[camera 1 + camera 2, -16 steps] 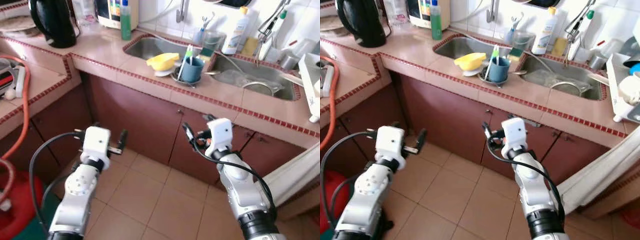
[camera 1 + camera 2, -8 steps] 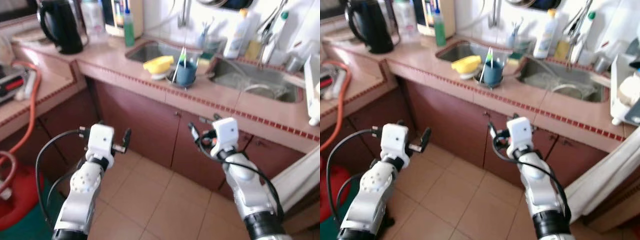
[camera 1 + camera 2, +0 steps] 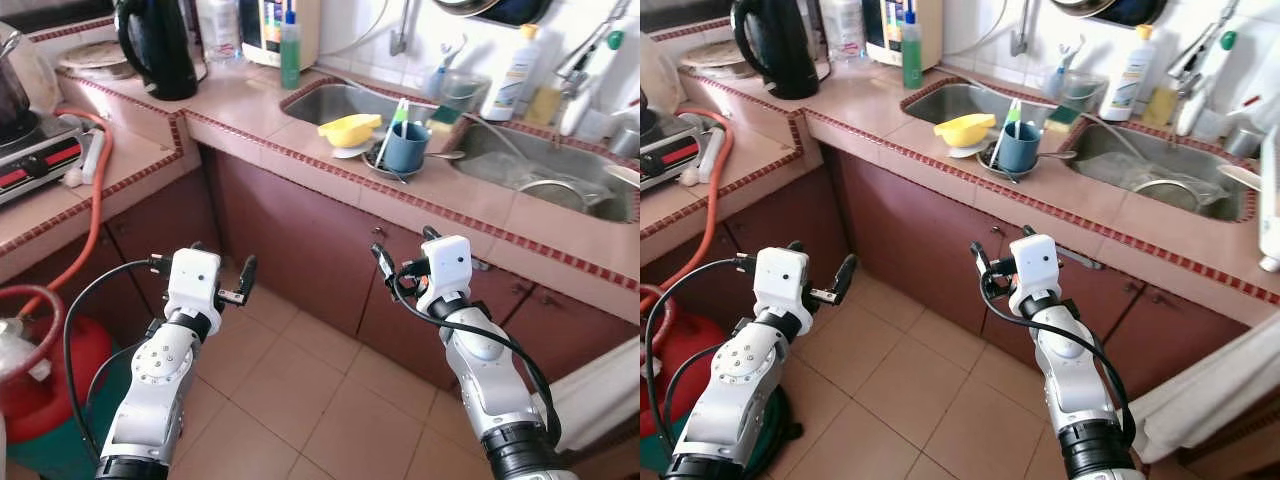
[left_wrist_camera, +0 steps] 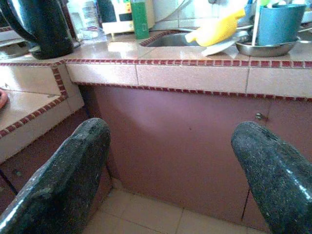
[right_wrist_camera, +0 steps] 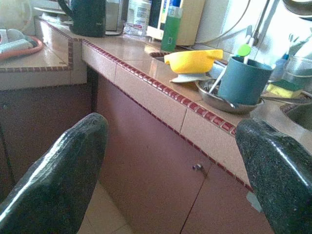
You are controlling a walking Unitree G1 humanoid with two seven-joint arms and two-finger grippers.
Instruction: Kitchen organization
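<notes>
A blue cup (image 3: 405, 147) holding a green-tipped utensil stands on a metal plate (image 3: 378, 165) on the tiled counter (image 3: 250, 130), between two sinks. Beside it a yellow bowl (image 3: 350, 129) lies tilted on a white dish. My left gripper (image 3: 222, 260) is held out low before the brown cabinet doors (image 3: 290, 245), open and holding nothing. My right gripper (image 3: 405, 250) is at the same height under the counter edge, also open with nothing in it. In the right wrist view the cup (image 5: 243, 80) and bowl (image 5: 192, 61) sit above and beyond the fingers (image 5: 58, 175).
A black kettle (image 3: 158, 45), a green bottle (image 3: 290, 45) and a white appliance line the back of the counter. A gas stove (image 3: 35, 160), an orange hose (image 3: 95, 215) and a red gas cylinder (image 3: 30, 370) are at the left. Tiled floor (image 3: 300, 400) lies ahead.
The whole view has shifted, bringing more of the stove and gas cylinder into sight at the left. Both arms keep the same pose with open fingers.
</notes>
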